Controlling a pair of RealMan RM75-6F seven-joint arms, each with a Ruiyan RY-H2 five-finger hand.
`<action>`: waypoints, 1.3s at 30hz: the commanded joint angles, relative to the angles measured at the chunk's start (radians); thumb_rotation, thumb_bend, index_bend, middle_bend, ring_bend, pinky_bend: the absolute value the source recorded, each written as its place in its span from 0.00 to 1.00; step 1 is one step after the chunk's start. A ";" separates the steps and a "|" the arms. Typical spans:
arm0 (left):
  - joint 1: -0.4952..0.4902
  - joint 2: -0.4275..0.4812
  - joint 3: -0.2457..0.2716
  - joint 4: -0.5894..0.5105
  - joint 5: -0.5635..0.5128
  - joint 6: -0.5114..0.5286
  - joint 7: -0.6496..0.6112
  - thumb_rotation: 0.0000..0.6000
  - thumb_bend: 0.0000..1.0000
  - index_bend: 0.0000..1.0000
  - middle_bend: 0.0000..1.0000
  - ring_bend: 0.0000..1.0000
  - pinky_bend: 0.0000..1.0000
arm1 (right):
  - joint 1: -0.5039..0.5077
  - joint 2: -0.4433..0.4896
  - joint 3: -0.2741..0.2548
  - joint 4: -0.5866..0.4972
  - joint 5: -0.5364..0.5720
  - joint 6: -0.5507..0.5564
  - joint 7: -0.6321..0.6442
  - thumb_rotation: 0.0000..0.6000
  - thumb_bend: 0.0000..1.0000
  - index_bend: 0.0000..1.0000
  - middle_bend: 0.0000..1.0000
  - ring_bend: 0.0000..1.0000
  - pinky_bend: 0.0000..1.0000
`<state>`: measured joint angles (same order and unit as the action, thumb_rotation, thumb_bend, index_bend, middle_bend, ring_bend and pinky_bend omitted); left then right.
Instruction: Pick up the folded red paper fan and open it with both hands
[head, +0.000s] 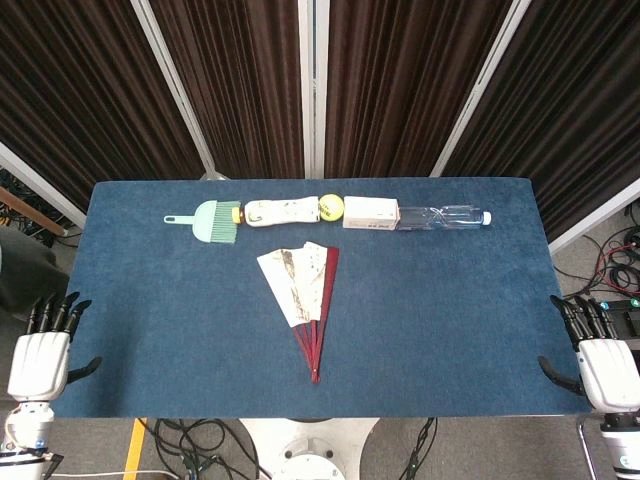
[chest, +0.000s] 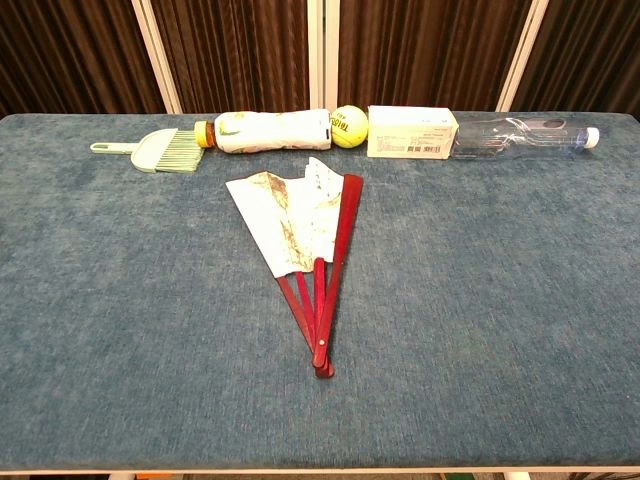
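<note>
The paper fan (head: 303, 292) (chest: 300, 230) lies flat near the middle of the blue table, partly spread. Its leaf is white with brown marks and its ribs are red, meeting at a pivot toward the front edge. My left hand (head: 42, 355) hangs off the table's left edge, fingers apart and holding nothing. My right hand (head: 598, 360) hangs off the right edge the same way. Both are far from the fan. The chest view shows neither hand.
A row of things runs along the back of the table (head: 450, 320): a green brush (head: 208, 221), a white bottle lying down (head: 280, 212), a yellow ball (head: 331, 207), a white box (head: 370, 213) and a clear plastic bottle (head: 445, 216).
</note>
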<state>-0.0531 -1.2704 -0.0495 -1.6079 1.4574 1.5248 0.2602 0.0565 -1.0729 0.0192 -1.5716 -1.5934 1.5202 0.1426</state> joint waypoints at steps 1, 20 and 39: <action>-0.002 -0.001 -0.002 0.002 0.000 -0.002 -0.002 1.00 0.00 0.18 0.10 0.00 0.03 | -0.001 0.001 0.000 -0.003 -0.001 0.001 -0.001 1.00 0.17 0.05 0.14 0.00 0.00; 0.005 -0.001 -0.001 -0.005 0.007 0.016 -0.003 1.00 0.00 0.18 0.10 0.00 0.03 | 0.379 -0.152 0.069 0.035 -0.109 -0.429 -0.095 1.00 0.09 0.28 0.30 0.00 0.00; -0.002 0.018 -0.015 -0.014 -0.005 0.010 -0.010 1.00 0.00 0.18 0.10 0.00 0.03 | 0.704 -0.805 0.150 0.659 -0.022 -0.550 -0.063 1.00 0.03 0.43 0.34 0.00 0.00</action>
<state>-0.0549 -1.2523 -0.0639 -1.6218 1.4522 1.5351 0.2499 0.7223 -1.8074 0.1705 -0.9907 -1.6137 0.9519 0.0587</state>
